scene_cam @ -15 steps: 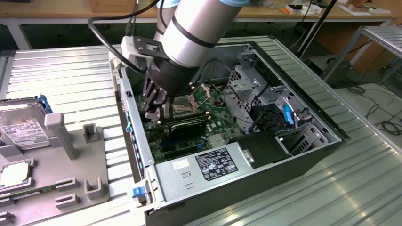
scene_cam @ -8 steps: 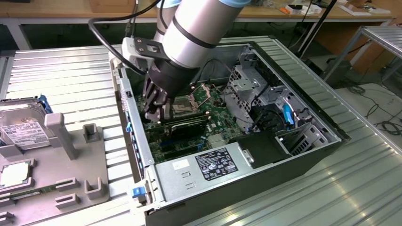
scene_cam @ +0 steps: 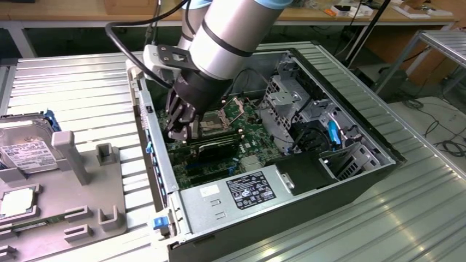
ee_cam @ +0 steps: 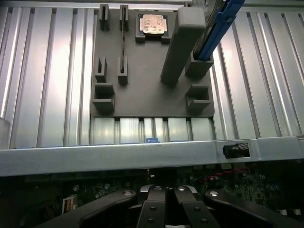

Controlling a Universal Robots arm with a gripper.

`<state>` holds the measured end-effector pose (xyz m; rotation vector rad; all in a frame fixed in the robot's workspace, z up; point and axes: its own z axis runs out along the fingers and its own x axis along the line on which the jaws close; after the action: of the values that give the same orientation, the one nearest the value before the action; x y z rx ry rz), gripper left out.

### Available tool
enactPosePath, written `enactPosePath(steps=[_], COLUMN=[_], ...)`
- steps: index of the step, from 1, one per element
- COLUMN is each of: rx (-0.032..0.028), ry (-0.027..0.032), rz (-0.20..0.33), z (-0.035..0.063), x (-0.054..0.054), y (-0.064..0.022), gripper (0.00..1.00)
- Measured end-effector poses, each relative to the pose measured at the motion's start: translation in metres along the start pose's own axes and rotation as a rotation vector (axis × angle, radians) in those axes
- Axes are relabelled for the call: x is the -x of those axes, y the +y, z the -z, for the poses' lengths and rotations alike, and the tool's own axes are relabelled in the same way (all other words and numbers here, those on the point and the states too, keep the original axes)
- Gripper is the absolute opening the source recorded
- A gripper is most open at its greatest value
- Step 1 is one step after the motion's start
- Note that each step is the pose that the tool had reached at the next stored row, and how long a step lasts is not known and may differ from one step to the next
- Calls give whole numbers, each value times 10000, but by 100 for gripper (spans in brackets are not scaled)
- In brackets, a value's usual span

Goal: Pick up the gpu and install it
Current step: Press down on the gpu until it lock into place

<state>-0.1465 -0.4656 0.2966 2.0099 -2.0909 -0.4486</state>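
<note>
- The gpu (scene_cam: 215,146) stands on edge inside the open computer case (scene_cam: 364,143), a dark card over the green motherboard (scene_cam: 244,117), just below the fingertips.
- The gripper (scene_cam: 179,131) reaches down into the case, fingers drawn together; whether they pinch the card's edge or only touch it I cannot tell.
- In the wrist view the black fingers (ee_cam: 167,209) meet above the board, behind the case's metal rim (ee_cam: 118,154).
- On the exterior view's left, a grey fixture tray (scene_cam: 80,185) rests on the ribbed metal table (scene_cam: 73,82), holding 1 hard drive (scene_cam: 25,144) and 1 processor chip (ee_cam: 153,23).
</note>
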Motion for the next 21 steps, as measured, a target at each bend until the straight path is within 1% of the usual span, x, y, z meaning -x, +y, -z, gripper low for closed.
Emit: enactPosePath(steps=[4,8,9,11,13,15,17,18,19,21], rx=[4,1,-6,26,66,85,85,65,8,-19], ry=[36,32,22,35,36,38,34,34,35,35], rz=[81,84,88,81,78,76,79,81,84,85], z=[-7,3,26,95,154,176,177,168,144,120], x=[-2,-3,-1,4,7,9,9,8,6,4], y=[-12,-9,-1,26,49,57,60,61,58,52], gripper=[11,11,11,11,11,11,11,11,11,11])
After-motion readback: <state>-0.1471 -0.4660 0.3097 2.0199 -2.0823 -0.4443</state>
